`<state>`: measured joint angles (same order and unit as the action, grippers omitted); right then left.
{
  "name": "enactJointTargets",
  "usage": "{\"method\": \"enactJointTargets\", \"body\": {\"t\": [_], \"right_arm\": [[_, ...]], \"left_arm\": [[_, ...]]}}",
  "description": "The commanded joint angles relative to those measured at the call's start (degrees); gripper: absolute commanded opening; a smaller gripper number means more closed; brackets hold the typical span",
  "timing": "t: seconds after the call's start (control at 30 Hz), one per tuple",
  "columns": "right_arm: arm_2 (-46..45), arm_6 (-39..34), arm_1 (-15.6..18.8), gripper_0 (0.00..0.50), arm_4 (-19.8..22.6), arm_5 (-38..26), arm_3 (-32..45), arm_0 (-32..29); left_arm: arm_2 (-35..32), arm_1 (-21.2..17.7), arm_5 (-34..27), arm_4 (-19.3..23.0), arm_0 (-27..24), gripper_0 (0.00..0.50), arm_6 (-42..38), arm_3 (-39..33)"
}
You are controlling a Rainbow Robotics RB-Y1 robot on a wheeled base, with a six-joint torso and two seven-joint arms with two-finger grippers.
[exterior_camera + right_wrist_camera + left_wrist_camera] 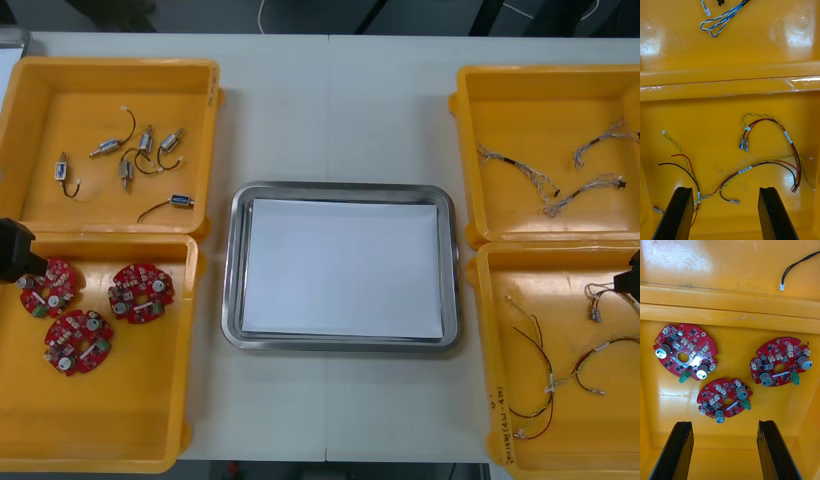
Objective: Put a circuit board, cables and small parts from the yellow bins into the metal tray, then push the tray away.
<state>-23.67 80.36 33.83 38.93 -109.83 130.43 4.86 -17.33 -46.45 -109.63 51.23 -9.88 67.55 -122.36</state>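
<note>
Three round red circuit boards (140, 292) (725, 400) lie in the near left yellow bin (120, 420). My left gripper (12, 250) (724, 423) hovers open above them, nothing between its fingers; the nearest board lies just beyond the fingertips. Red and yellow cables (560, 375) (767, 150) sprawl in the near right bin (560, 290). My right gripper (632, 280) (725, 189) hangs open over them, holding nothing. The metal tray (232, 270), white inside, sits between the bins with nothing in it.
The far left bin (60, 100) holds several small metal parts (125, 160) with black cables (797, 268). The far right bin (520, 110) holds twisted blue and white cables (560, 185) (720, 20). Bare table lies beyond the tray.
</note>
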Motion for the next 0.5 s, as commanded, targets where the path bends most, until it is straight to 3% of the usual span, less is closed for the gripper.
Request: {"method": "enactJointTargets", "body": {"t": [0.03,0.5], "right_arm": [[-0.9,-1.0,2.1,0.5,0.3,-0.2,0.9,-1.0],[-0.9,-1.0,2.1,0.5,0.3,-0.2,0.9,-1.0]], "left_arm": [[-2.0,-2.5,-0.4,0.2,0.8,0.5,4.6,-1.7],[-2.0,-2.5,-0.4,0.2,0.8,0.5,4.6,-1.7]]}}
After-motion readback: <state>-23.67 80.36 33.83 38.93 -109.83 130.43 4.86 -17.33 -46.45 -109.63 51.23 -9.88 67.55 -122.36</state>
